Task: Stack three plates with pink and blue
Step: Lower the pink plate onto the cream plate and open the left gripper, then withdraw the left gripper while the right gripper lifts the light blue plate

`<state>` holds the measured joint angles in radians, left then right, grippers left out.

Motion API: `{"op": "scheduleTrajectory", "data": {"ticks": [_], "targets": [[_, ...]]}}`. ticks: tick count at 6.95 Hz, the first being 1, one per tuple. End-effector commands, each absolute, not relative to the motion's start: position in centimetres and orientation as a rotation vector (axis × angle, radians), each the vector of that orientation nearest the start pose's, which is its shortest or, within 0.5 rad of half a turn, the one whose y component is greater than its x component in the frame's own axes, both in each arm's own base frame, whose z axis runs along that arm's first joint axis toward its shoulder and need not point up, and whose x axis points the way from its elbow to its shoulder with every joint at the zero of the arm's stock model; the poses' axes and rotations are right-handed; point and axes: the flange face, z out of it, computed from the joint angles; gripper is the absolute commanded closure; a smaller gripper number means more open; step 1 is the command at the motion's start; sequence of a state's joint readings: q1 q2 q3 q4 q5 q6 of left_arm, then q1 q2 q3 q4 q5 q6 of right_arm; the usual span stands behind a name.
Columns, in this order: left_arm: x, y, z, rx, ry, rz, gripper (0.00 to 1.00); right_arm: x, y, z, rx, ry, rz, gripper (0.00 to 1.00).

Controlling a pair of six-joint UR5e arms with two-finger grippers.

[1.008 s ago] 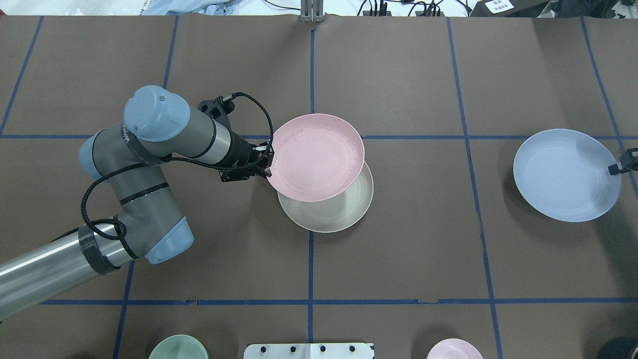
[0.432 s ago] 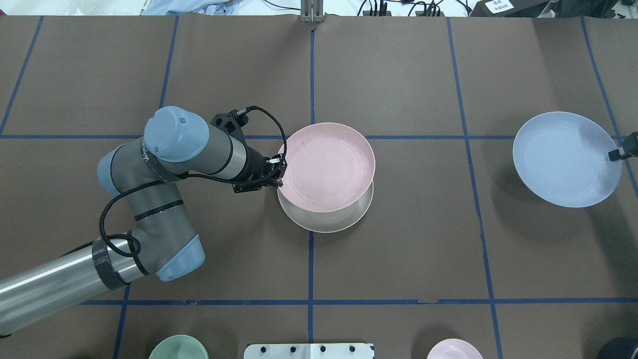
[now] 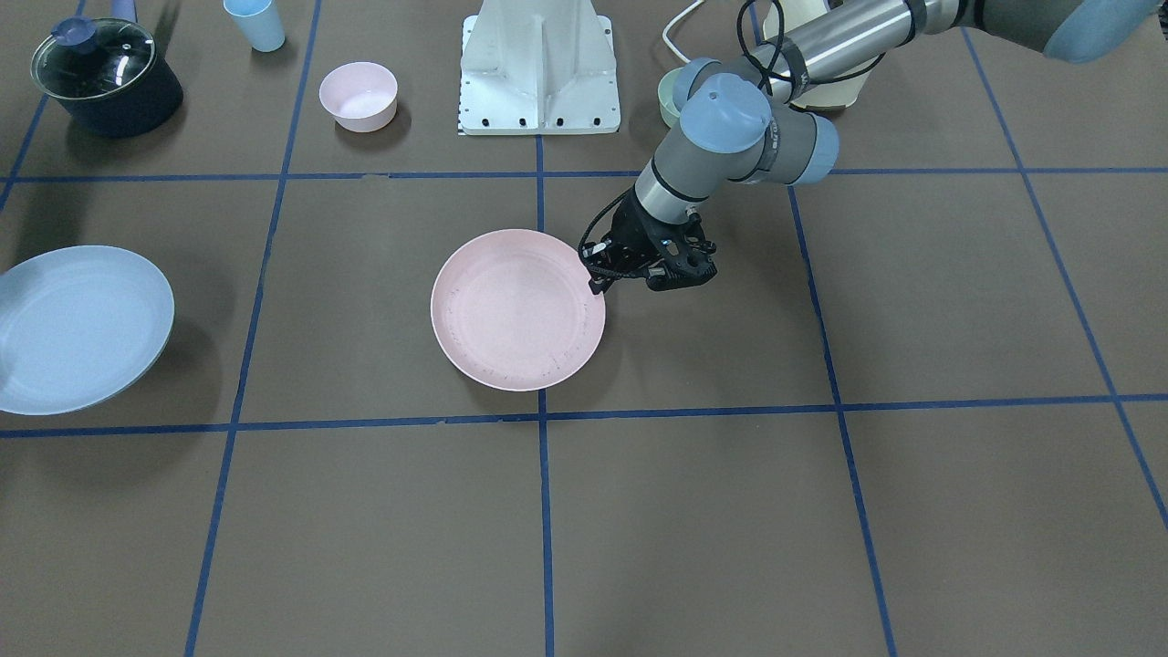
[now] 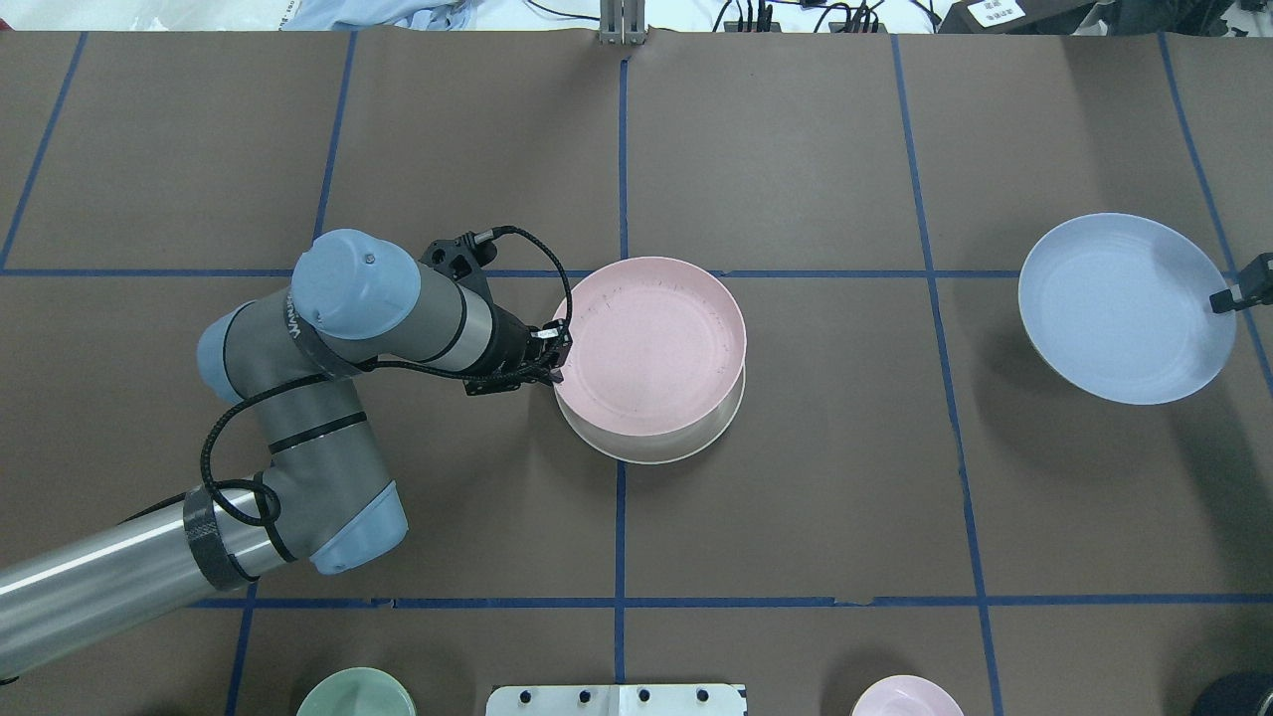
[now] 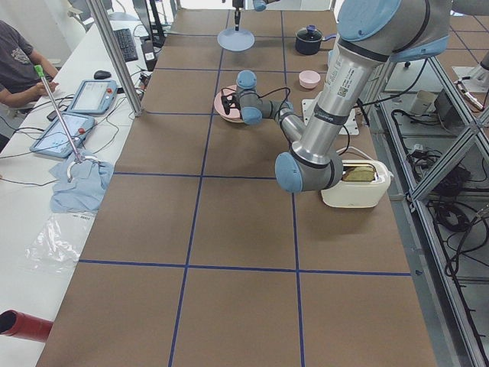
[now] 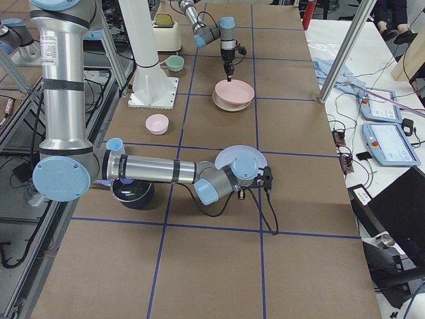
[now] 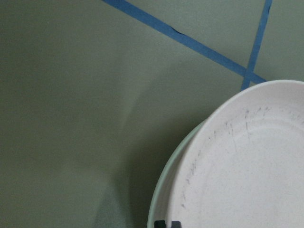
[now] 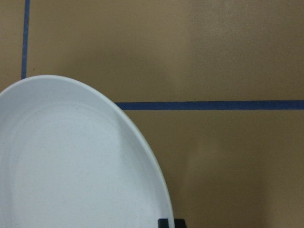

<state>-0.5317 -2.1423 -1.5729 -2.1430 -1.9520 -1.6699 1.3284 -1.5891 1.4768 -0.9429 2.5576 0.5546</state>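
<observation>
The worktop [image 4: 796, 497] is covered with a brown sheet, and blue tape lines [image 4: 619, 537] divide it into big squares. The white robot base [image 3: 538, 64] stands at the top middle of the front-facing view. In the left side view, a long white desk [image 5: 30, 229] runs along the left edge with tablets [image 5: 93, 95] and a blue cloth [image 5: 80, 187] on it. A person [image 5: 19, 65] sits at the upper left.

In the upper left of the front-facing view stand a dark pot [image 3: 107, 78] with a glass lid, a light blue cup [image 3: 255, 26] and a small pink bowl [image 3: 359, 96]. A mint-green bowl [image 4: 355, 696] shows at the bottom edge of the overhead view. A cream toaster [image 5: 355, 187] is right of centre in the left side view.

The pink plate [image 4: 651, 343] is at the centre of the overhead view, over the cream-white plate [image 4: 646, 450], which shows only as a thin crescent on the lower side. I cannot tell whether the two already touch. The left pincer [image 4: 555, 355] is closed on the pink plate's left rim. The blue plate [image 4: 1124, 308] hangs tilted above the worktop at the right of this view, and the right pincer [image 4: 1221, 301] clamps its right rim.

Compared with one second ago, the pink plate has moved right and down in the overhead view and is less tilted, so it covers more of the cream-white plate. The left arm's elbow has shifted right too. The blue plate is now higher in the frame.
</observation>
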Motion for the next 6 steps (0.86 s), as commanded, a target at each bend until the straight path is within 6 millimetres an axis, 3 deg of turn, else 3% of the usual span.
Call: {"op": "scheduleTrajectory", "data": {"ticks": [1, 2, 3, 4, 5, 6], "targets": [[54.9, -41.9, 25.2, -0.079, 1.182, -0.327, 0.0, -7.1, -49.5, 62.7, 0.065, -1.07, 0.028, 1.0], [54.2, -41.9, 24.7, -0.072, 1.194, -0.327, 0.0, -7.2, -50.1, 61.8, 0.07, -1.078, 0.032, 1.0], [52.1, -41.0, 25.0, -0.07, 1.209, -0.32, 0.0, -7.5, -51.1, 60.1, 0.072, -1.099, 0.043, 1.0], [49.1, -41.6, 25.2, -0.026, 1.223, -0.302, 0.0, -7.8, -52.0, 57.9, 0.076, -1.116, 0.07, 1.0], [46.6, -42.7, 25.5, 0.0, 1.211, -0.266, 0.0, -9.2, -53.0, 55.2, 0.068, -1.135, 0.089, 1.0], [44.4, -44.6, 25.3, 0.03, 1.182, -0.25, 0.0, -12.3, -53.9, 51.7, 0.039, -1.161, 0.096, 1.0]]}}
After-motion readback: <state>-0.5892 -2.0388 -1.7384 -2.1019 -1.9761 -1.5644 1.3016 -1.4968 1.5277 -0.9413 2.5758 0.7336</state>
